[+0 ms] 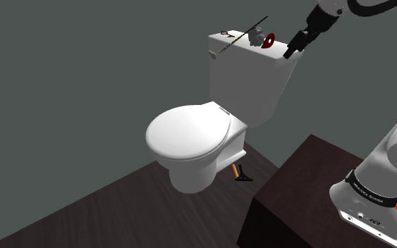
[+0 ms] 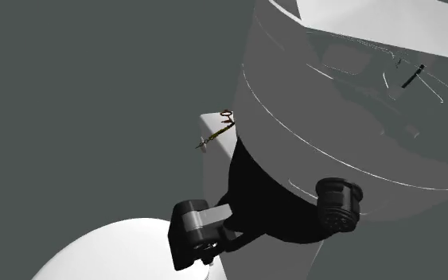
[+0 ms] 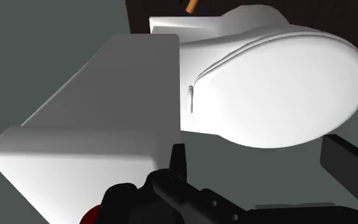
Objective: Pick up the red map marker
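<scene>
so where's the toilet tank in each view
Shoulder view: toilet tank upper middle, behind the closed toilet lid.
Second exterior view: its white corner near centre, left of the arm.
Wrist view: the big white box beside the lid.
Shared landmark: that lid, lower left in the second exterior view.

Bathroom in home. White glossy toilet with closed oval lid (image 1: 190, 132) at centre of shoulder view. White boxy cistern (image 1: 249, 77) behind it, upper middle of frame, backed against plain grey wall (image 1: 70, 63). Dark brown floor (image 1: 119, 208) across lower left. Small orange-handled black tool (image 1: 241, 172) on floor just beside toilet base, lower middle. Wrist view: same closed lid and flat cistern top seen from above, grey wall beside them.
</scene>
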Action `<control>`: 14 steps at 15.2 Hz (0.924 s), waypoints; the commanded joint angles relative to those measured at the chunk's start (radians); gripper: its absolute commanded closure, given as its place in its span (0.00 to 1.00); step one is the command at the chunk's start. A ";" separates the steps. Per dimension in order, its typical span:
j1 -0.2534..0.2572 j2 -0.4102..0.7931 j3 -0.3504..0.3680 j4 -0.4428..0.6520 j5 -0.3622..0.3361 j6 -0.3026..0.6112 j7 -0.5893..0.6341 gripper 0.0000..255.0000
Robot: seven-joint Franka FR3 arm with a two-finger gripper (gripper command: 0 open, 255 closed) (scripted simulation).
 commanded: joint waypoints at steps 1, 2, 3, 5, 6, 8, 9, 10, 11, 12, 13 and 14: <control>0.001 0.020 -0.045 -0.049 0.008 0.171 -0.018 0.00; 0.006 0.038 -0.070 -0.065 0.016 0.251 -0.031 0.00; 0.014 0.060 -0.098 -0.078 0.026 0.331 -0.046 0.00; 0.048 0.110 -0.165 -0.096 0.055 0.490 -0.085 0.00; 0.076 0.137 -0.205 -0.100 0.075 0.569 -0.110 0.00; 0.164 0.192 -0.309 -0.098 0.126 0.724 -0.171 0.00; 0.228 0.216 -0.376 -0.092 0.156 0.798 -0.208 0.00; 0.309 0.234 -0.457 -0.083 0.186 0.871 -0.248 0.00; 0.405 0.245 -0.551 -0.071 0.211 0.941 -0.287 0.00; 0.513 0.246 -0.656 -0.056 0.228 1.008 -0.323 0.00; 0.625 0.237 -0.765 -0.038 0.236 1.073 -0.355 0.00; 0.735 0.218 -0.872 -0.018 0.230 1.134 -0.380 0.00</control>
